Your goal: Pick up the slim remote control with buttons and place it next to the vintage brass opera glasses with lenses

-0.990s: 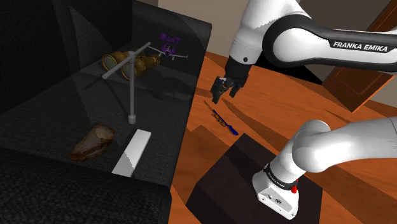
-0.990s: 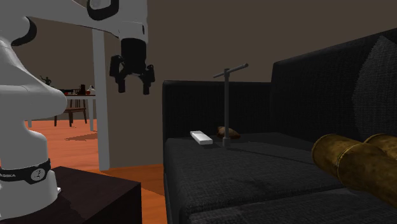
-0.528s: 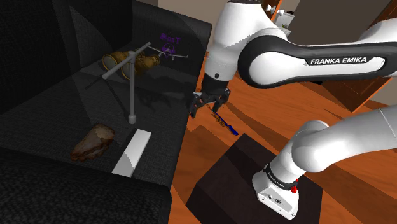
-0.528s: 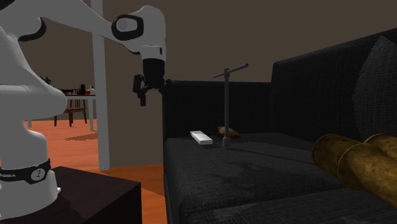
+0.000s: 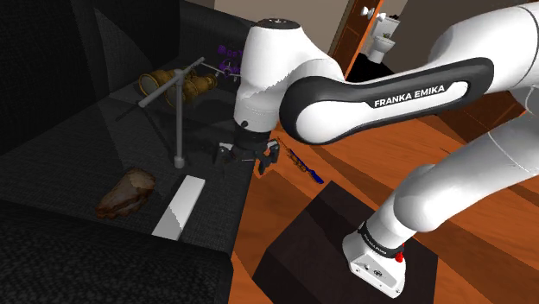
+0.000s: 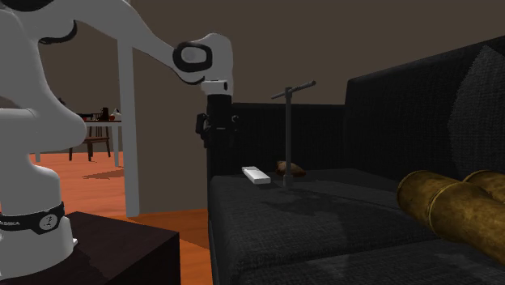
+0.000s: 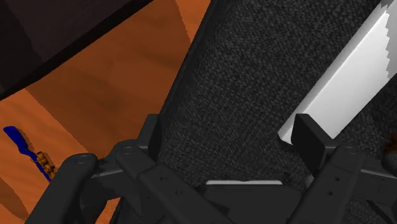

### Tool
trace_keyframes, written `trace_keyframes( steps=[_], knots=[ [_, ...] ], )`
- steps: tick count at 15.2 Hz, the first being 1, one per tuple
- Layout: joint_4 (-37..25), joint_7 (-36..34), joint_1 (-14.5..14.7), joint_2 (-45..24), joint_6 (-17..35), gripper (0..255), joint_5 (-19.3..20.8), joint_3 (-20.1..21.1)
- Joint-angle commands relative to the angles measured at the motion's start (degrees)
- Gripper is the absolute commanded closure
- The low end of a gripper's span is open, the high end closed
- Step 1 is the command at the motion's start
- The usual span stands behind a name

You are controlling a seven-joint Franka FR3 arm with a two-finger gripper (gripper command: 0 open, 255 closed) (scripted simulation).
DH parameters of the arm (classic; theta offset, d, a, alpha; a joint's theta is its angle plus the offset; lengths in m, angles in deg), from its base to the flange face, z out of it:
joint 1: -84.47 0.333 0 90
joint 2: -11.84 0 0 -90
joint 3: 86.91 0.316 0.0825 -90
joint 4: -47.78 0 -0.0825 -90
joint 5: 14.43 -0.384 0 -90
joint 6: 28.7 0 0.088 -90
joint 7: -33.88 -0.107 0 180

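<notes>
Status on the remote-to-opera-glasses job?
Done: nothing; the white remote lies on the sofa, ungrasped. In hand: the hand, open, hovers over the sofa's edge near the remote. Left: grasp, lift, set it beside the brass opera glasses.

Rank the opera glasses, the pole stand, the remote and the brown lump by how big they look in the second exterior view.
1. Opera glasses: largest, though nearest the camera.
2. Pole stand.
3. Remote and brown lump: about alike, too close to rank.
</notes>
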Motion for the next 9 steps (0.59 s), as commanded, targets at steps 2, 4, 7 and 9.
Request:
trace_keyframes(
  steps=[2, 4, 7, 9],
  knots=[
    [-4.92, -10.55, -1.96, -9.05, 2.44, 0, 5.75, 4.81],
    [-8.48, -17.92, -2.05, -15.59, 3.25, 0, 11.05, 6.79],
    [-14.67, -28.53, 0.73, -25.6, 3.2, 0, 19.42, 6.8],
    [-19.3, -34.31, 4.12, -31.58, 2.57, 0, 23.89, 5.08]
  ],
)
